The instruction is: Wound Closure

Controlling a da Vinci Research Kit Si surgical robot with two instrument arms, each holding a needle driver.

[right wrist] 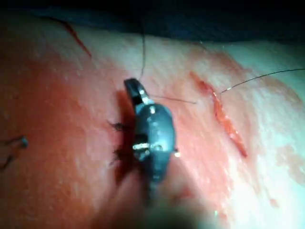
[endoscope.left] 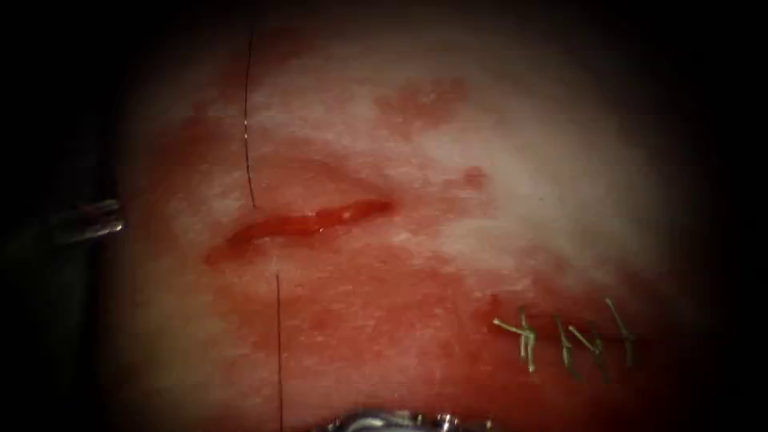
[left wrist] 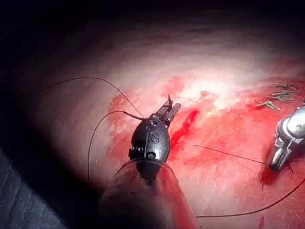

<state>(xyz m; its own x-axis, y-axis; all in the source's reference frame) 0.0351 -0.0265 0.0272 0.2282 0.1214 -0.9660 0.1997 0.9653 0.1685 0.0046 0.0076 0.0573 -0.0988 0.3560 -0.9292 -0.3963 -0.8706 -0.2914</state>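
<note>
A surgical practice bench; pork-belly tissue [endoscope.left: 496,160] with a cut [endoscope.left: 308,222] and cut ends of thread [endoscope.left: 560,336].

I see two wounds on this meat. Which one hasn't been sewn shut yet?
The red cut in the middle: it gapes, with dark thread above and below it. The one at lower right is crossed by pale stitches.

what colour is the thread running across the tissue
Black: the thread is a thin dark strand, clearest in the endoscope view against the tissue.
</note>
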